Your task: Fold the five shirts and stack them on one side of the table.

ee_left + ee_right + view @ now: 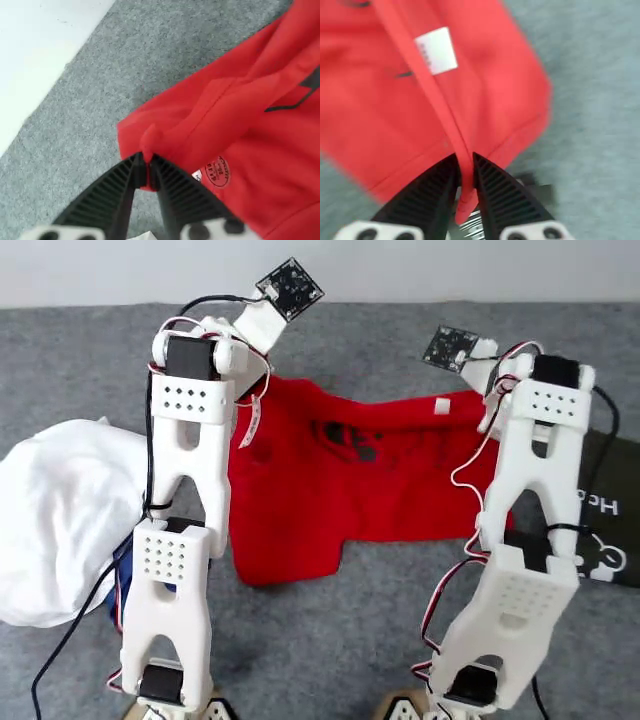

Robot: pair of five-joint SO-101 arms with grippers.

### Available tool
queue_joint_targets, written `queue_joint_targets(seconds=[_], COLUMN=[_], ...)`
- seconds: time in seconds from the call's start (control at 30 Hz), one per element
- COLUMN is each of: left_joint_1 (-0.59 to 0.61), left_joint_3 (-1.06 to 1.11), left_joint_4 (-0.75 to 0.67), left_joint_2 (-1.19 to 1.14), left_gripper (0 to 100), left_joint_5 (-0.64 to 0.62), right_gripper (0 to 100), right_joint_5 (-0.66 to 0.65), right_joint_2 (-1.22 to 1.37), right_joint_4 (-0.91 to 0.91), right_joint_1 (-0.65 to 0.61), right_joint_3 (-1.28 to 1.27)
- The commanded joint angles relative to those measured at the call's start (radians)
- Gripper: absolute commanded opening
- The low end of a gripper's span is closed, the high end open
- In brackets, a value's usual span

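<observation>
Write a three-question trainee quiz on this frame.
1. True or false: the left gripper and right gripper are each shut on the red shirt.
2. What lies on the left gripper's side of the red shirt? A. white heap B. wooden box C. green towel
3. Short answer: which gripper holds the edge nearest the dark shirt?
Key: 1 true; 2 A; 3 right.
</observation>
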State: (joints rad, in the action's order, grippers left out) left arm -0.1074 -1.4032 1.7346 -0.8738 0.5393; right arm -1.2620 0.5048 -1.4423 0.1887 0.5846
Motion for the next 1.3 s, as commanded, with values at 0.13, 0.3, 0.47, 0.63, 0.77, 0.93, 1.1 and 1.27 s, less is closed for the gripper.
queue_joint_targets(seconds=[0.13,0.3,0.47,0.63,0.77,0.93,1.1,1.27], left_joint_1=[-0.048,-0.058,-0.063,-0.097,-0.118,-0.12,-0.143,-0.219], left_joint_3=[0.335,0.699,0.961,1.107,1.184,1.208,1.353,1.584], left_joint_4=[0.025,0.018,0.005,0.003,0.002,0.02,0.023,0.018], left_joint_2=[0.258,0.451,0.566,0.634,0.652,0.661,0.776,1.025], left_gripper=[1,1,1,1,1,2,2,4], left_joint_5=[0.002,0.002,0.0,0.0,0.002,0.002,0.038,0.069], right_gripper=[1.2,1.4,1.4,1.4,1.4,1.6,4.6,19.9], right_joint_5=[-0.005,-0.005,-0.008,-0.009,-0.046,-0.058,-0.06,-0.06], right_joint_2=[-0.077,-0.068,-0.041,-0.019,-0.018,-0.018,-0.028,-0.084], right_joint_4=[-0.202,-0.275,-0.277,-0.283,-0.302,-0.335,-0.352,-0.352], right_joint_1=[0.018,0.042,0.082,0.102,0.105,0.105,0.12,0.171], right_joint_3=[0.061,0.058,0.055,0.055,0.055,0.055,0.055,0.055])
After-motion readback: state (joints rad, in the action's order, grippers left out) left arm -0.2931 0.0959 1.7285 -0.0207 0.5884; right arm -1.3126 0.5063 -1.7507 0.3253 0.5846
